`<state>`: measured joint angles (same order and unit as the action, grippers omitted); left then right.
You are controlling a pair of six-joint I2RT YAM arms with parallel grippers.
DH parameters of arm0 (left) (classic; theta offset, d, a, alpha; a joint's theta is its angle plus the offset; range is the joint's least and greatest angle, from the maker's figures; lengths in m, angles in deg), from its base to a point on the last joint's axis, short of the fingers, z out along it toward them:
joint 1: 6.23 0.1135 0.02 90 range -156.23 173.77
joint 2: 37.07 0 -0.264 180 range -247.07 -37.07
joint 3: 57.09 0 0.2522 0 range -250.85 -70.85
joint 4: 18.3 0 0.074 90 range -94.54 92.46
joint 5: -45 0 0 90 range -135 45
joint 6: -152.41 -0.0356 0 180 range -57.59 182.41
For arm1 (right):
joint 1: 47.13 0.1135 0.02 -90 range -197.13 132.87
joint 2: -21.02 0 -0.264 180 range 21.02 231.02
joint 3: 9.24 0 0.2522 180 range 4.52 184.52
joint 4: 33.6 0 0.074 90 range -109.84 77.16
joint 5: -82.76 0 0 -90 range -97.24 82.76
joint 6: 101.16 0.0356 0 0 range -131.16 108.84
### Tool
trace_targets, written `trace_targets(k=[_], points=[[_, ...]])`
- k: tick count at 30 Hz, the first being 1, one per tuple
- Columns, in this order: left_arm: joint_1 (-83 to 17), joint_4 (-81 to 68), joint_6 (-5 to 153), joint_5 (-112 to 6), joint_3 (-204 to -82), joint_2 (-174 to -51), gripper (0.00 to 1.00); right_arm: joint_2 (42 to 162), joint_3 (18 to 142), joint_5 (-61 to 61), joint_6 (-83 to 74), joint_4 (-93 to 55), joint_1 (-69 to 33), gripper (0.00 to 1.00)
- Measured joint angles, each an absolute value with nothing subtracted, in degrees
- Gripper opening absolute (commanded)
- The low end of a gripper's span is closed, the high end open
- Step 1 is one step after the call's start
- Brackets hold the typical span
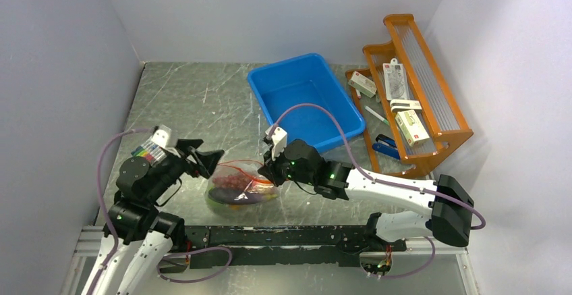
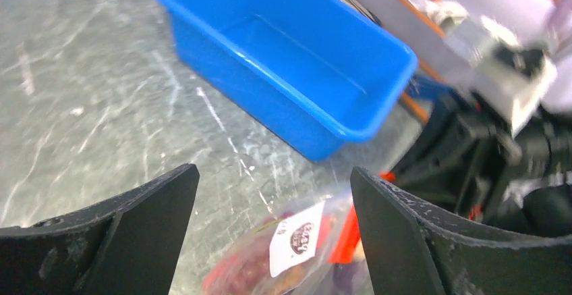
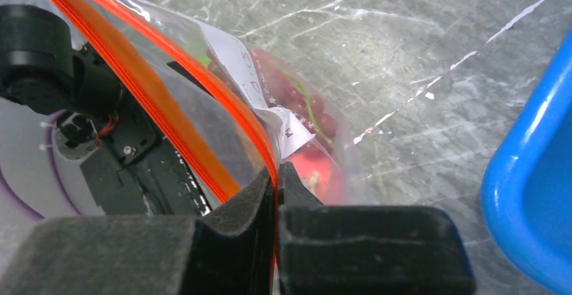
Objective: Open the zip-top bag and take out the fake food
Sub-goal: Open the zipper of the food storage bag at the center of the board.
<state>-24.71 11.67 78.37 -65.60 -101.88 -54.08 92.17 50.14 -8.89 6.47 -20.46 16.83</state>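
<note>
Near the front edge of the table, one zip-top bag lies between two tools.
At the left, walled in closely, the left tool stands spread wide and grips nothing, its tips just beside the bag's left end; a pack of coloured markers shows behind that arm. The bag is bulging with fake food, the pieces too jumbled to count. The right tool is pinched tight on the bag's red-orange zip strip. Bare table opens behind the bag on the left. One blue bin blocks the right rear, and one wooden rack stands against the right wall.
</note>
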Motion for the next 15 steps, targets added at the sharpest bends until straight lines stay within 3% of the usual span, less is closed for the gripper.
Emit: trace_targets(k=[3,6,11,15], points=[[-24.69,17.5,86.46,-56.37,-106.58,-54.87,0.96,92.28,49.99,-9.22,9.31,-20.74,16.83,0.0],[-24.67,22.4,92.62,-55.06,-111.41,-57.64,0.96,92.67,49.99,-10.03,11.54,-20.85,16.83,0.0],[-24.64,26.14,102.55,-61.84,-113.59,-60.57,0.96,92.98,49.9,-11.12,14.01,-20.98,16.83,0.0],[-24.16,24.67,110.48,-70.17,-105.59,-53.88,0.96,93.07,49.84,-12.02,14.31,-21.25,16.83,0.0]])
